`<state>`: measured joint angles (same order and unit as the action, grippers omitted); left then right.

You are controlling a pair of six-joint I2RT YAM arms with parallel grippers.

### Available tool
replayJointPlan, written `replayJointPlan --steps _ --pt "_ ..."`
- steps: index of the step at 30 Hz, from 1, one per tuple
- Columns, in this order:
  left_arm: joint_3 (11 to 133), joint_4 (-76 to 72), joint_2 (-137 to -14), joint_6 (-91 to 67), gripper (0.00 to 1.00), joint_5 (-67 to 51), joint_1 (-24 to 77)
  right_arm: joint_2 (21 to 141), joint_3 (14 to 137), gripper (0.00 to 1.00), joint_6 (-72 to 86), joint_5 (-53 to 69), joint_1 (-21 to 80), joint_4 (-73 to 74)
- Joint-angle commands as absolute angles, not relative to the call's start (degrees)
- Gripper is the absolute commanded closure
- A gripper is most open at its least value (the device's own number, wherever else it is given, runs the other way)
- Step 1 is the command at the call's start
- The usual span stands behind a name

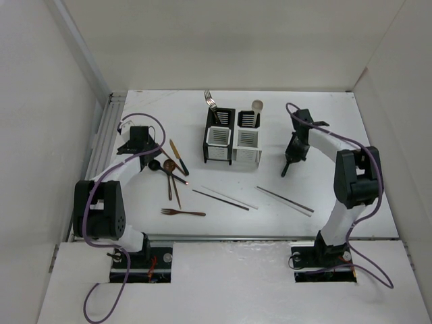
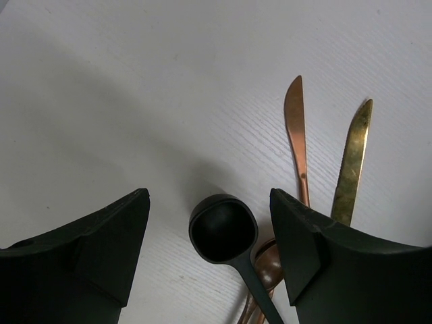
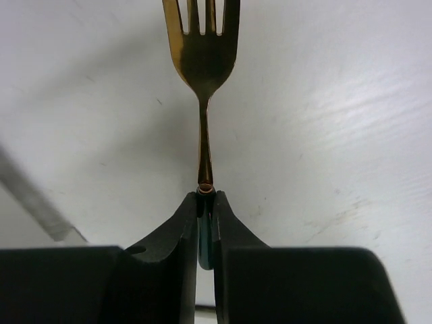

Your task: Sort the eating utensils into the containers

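Note:
The two joined caddies (image 1: 233,137) stand at the table's middle back; a silver fork (image 1: 211,102) stands in the left one and a pale wooden spoon (image 1: 257,106) in the right one. My left gripper (image 2: 209,226) is open, its jaws astride the bowl of a black spoon (image 2: 223,228), with a brown spoon (image 2: 268,264), a copper knife (image 2: 295,128) and a gold knife (image 2: 354,155) beside it. My right gripper (image 3: 205,197) is shut on the handle of a gold fork (image 3: 201,57), tines pointing away, right of the caddies (image 1: 290,160).
A dark fork (image 1: 182,212) lies near the front left. Two pairs of chopsticks lie in front of the caddies, one dark (image 1: 220,199) and one silver (image 1: 284,200). White walls enclose the table on three sides. Purple cables run along both arms.

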<state>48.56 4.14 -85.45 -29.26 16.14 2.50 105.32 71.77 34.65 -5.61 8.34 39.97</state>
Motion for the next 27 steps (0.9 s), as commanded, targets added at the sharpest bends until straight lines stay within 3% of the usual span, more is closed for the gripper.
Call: replayJointPlan --steps 1,4,8,14,19,27 --pt "50.45 2.72 -85.08 -30.49 0.31 15.21 2.2 97.58 79.43 1.0 28.06 -13.69 9.05 30.42" --pt "49.93 2.72 -85.08 -30.5 0.31 14.59 2.2 95.28 87.59 1.0 20.67 -21.86 12.2 27.78" --pt "49.92 3.25 -85.08 -29.97 0.32 13.45 2.2 92.82 91.93 1.0 10.05 -29.44 20.64 9.92" --pt "49.92 3.25 -85.08 -30.5 0.33 12.83 2.2 102.98 101.14 1.0 -3.16 -25.41 34.16 -2.97" --pt "49.39 3.25 -84.46 -29.97 0.32 12.83 2.2 110.02 105.02 1.0 -3.16 -17.24 37.17 -6.59" --pt "48.87 2.2 -83.41 -29.44 0.32 12.3 2.2 114.43 103.9 1.0 -2.64 -15.9 38.32 -6.59"
